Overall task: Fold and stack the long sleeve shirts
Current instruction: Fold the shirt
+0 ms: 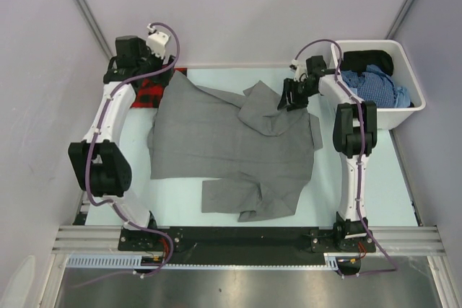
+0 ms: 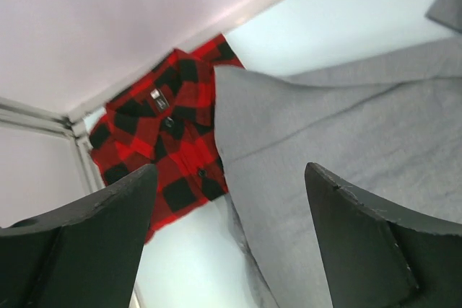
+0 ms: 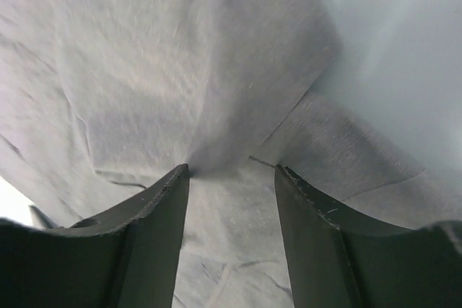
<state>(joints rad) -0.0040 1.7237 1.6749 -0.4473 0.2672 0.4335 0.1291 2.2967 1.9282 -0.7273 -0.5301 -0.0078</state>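
Although the red-and-black plaid shirt (image 2: 162, 146) already lies as a compact folded bundle in the far-left corner of the bench (image 1: 375, 171), the job looks to be only about half done. The grey shirt (image 1: 231, 149) is spread wide across the middle, with 1 sleeve laid over its far-right shoulder area and the other doubled across its near hem. It is not yet a tidy rectangle and nothing is stacked. By my reading, what is left is to fold the grey body down to the plaid's size and set 1 on the other. The left hand (image 2: 229, 178) hovers over the far-left corner with its jaws wide apart and nothing between them. The right hand (image 3: 231, 171) sits low over the grey shirt's far-right part, its fingers parted with a ridge of cloth beneath the gap, and I see nothing pinched. The grey shirt's far-left edge overlaps the plaid's right side, so pulling that corner could drag the folded bundle. Open room is uneven. There is hardly any bare bench along the near edge in front of the doubled sleeve, but a clear strip down the right side around the right arm. On the left the grey hem runs close to the left arm's elbow. A white bin (image 1: 415, 104) holding blue garments (image 1: 375, 84) and something black (image 1: 372, 59) fills the far-right corner, and walls close in the back and both sides.
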